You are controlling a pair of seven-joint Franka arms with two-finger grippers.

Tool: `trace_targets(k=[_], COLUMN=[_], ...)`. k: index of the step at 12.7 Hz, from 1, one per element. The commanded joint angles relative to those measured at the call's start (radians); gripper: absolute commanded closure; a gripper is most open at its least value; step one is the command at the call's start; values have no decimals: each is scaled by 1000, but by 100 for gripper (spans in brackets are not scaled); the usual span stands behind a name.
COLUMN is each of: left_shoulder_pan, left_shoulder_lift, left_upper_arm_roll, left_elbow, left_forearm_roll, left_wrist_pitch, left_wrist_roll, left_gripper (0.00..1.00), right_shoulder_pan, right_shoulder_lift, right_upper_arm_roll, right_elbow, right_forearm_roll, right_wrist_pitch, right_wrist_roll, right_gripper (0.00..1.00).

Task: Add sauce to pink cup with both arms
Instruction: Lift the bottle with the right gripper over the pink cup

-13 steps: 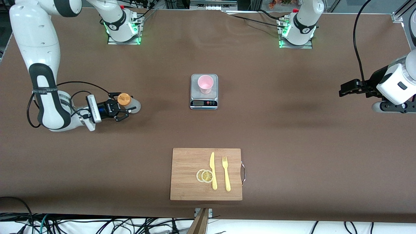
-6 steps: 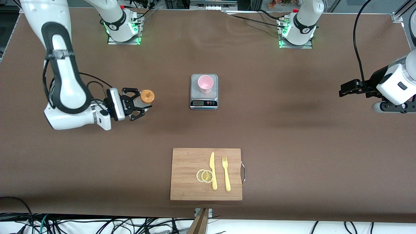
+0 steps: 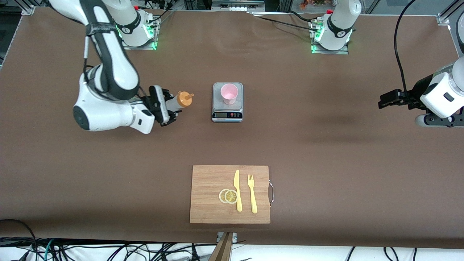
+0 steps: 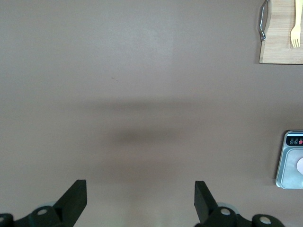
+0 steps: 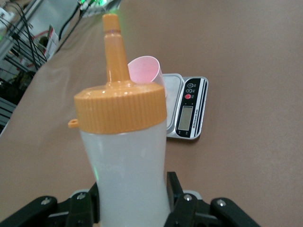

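Note:
The pink cup [image 3: 229,93] stands on the steel plate of a small scale [image 3: 227,115] at mid-table; it also shows in the right wrist view [image 5: 147,69]. My right gripper [image 3: 170,107] is shut on the sauce bottle [image 3: 180,100], whitish with an orange cap, held above the table beside the scale on the right arm's side, nozzle tilted toward the cup. In the right wrist view the bottle [image 5: 125,156] fills the space between the fingers [image 5: 174,189]. My left gripper [image 3: 385,100] is open and empty, waiting over bare table [image 4: 142,94] at the left arm's end.
A wooden cutting board [image 3: 210,210] lies nearer the front camera than the scale, with a yellow knife [image 3: 237,190], a yellow fork [image 3: 252,194] and two lemon slices [image 3: 228,196] on it. Its corner and the scale [image 4: 289,161] show in the left wrist view.
My right arm has lifted the sauce bottle and carried it toward the scale and pink cup, tilting its nozzle toward the cup. The left arm has not moved.

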Motion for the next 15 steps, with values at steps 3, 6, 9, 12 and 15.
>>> trace_targets(k=[3, 6, 9, 12, 15], left_shoulder_pan=[11, 11, 11, 12, 12], left_shoulder_lift=[14, 14, 14, 14, 14], left_upper_arm_roll=[-9, -9, -9, -9, -9], left_elbow=[34, 33, 33, 33, 33], left_forearm_roll=[12, 10, 10, 10, 10], left_wrist_pitch=[-20, -20, -20, -20, -20], left_wrist_roll=[25, 25, 25, 25, 27], left_gripper=[0, 0, 0, 0, 0], right_shoulder_pan=[141, 207, 290, 379, 427], right_shoulder_lift=[-32, -35, -31, -14, 0], right_upper_arm_roll=[-7, -4, -2, -2, -2], right_elbow=[-20, -21, -20, -18, -20], right_forearm_roll=[-211, -322, -463, -623, -718], right_wrist_pitch=[87, 137, 162, 176, 176], right_wrist_roll=[197, 288, 438, 593, 690], right_gripper=[91, 91, 91, 91, 91])
